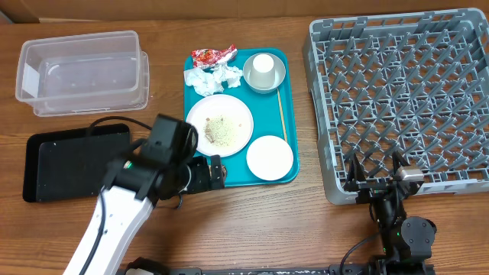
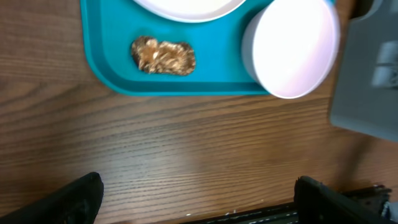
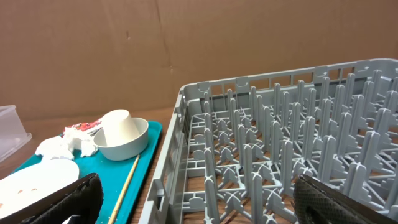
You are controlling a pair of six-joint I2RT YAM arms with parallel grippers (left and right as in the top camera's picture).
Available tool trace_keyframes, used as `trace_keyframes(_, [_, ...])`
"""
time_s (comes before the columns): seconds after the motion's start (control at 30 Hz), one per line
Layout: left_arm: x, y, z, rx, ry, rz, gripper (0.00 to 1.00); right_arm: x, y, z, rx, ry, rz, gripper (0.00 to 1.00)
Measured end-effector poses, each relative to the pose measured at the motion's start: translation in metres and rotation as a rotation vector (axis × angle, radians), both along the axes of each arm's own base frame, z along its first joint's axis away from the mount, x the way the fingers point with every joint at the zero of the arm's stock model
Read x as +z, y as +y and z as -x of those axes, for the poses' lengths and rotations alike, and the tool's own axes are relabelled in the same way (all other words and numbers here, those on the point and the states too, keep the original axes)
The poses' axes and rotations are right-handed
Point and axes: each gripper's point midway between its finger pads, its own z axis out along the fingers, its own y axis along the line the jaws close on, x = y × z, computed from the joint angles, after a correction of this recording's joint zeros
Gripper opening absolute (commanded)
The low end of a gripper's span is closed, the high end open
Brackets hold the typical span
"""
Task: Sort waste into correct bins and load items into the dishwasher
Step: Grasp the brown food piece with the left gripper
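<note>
A teal tray [image 1: 238, 169], a grey dish rack [image 1: 397, 99] and a black tray [image 1: 69, 164] are seen; the wrapper [image 1: 212, 54] is printed red and white, the tabletop [image 1: 168, 34] grained in brown.

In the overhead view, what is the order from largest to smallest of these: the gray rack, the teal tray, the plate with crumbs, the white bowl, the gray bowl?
1. gray rack
2. teal tray
3. plate with crumbs
4. white bowl and gray bowl: nearly alike, so not ranked.
</note>
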Motion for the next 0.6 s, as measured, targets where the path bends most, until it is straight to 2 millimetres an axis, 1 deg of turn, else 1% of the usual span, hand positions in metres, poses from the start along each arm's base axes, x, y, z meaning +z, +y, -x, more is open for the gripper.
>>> trace_keyframes(0.2, [-0.035,-0.004,-0.007,-0.016,0.117,-0.064,1.0,0.0,0.0,0.0,0.0,0.0,0.0,1.0])
trace_keyframes(0.3, [-0.051,-0.005,-0.016,-0.028,0.126,-0.118,1.0,0.0,0.0,0.0,0.0,0.0,0.0,1.0])
trace_keyframes(0.43, [-0.073,0.002,-0.03,-0.018,0.135,-0.211,1.0,0.0,0.0,0.0,0.0,0.001,0.0,1.0])
trace_keyframes(0.6, [-0.098,0.003,-0.044,-0.014,0.147,-0.254,1.0,0.0,0.0,0.0,0.0,0.0,0.0,1.0])
